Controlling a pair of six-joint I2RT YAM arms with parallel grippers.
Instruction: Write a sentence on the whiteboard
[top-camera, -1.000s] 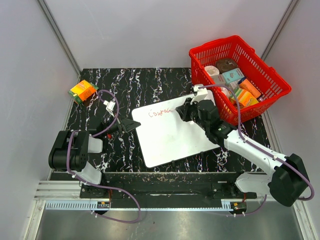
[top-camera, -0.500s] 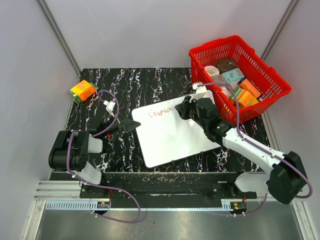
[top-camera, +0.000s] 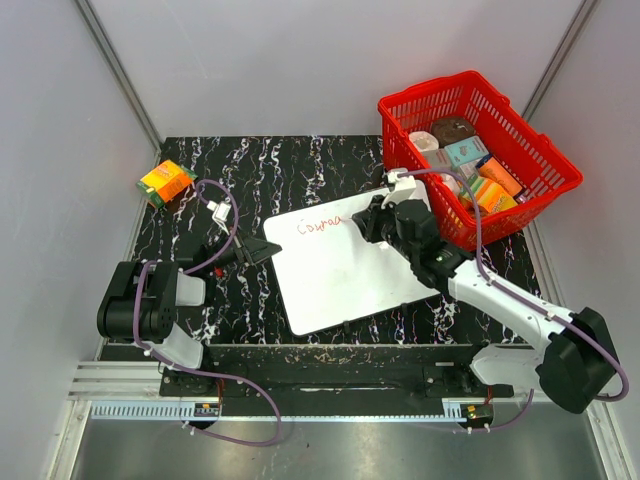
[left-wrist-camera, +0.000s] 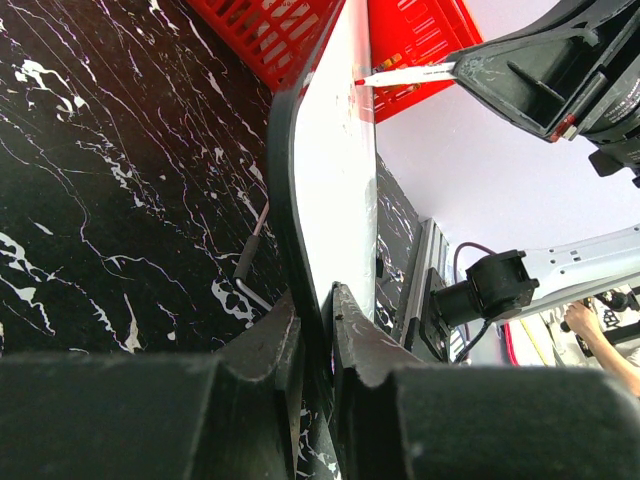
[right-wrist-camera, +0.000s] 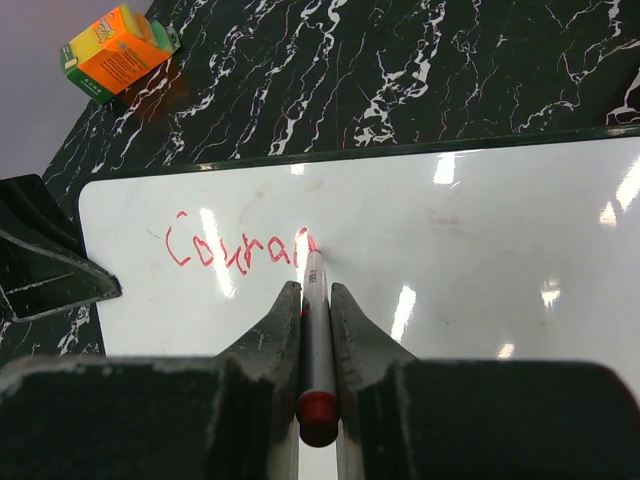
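Lying well to the left of the whiteboard (top-camera: 345, 275), at its far side, an orange carton (top-camera: 166, 182) sits at the edge of the black marbled bench (top-camera: 260, 165). The board itself rests near the middle of the bench, turned askew, its long sides running from near left to far right.

At the board's left edge the left pincer (left-wrist-camera: 315, 300) is closed narrow on the thin black rim, one finger on each face of the board, as the left wrist view shows.

Along the board's far edge, toward its left corner, the sentence (right-wrist-camera: 235, 250) appears as a single run of red handwritten letters, roughly "Coura", with a further stroke at its end; the rest of the white surface is bare apart from glare spots.

Reaching in from the board's right, the right pincer (right-wrist-camera: 315, 290) is closed tight on a white marker (right-wrist-camera: 318, 350) with a red end. The barrel lies between the two fingers and the tip touches the board right at the last red stroke.

Just beside the board's far right corner stands a red plastic basket (top-camera: 545, 165), packed with boxes and packets in orange, teal, white and brown.
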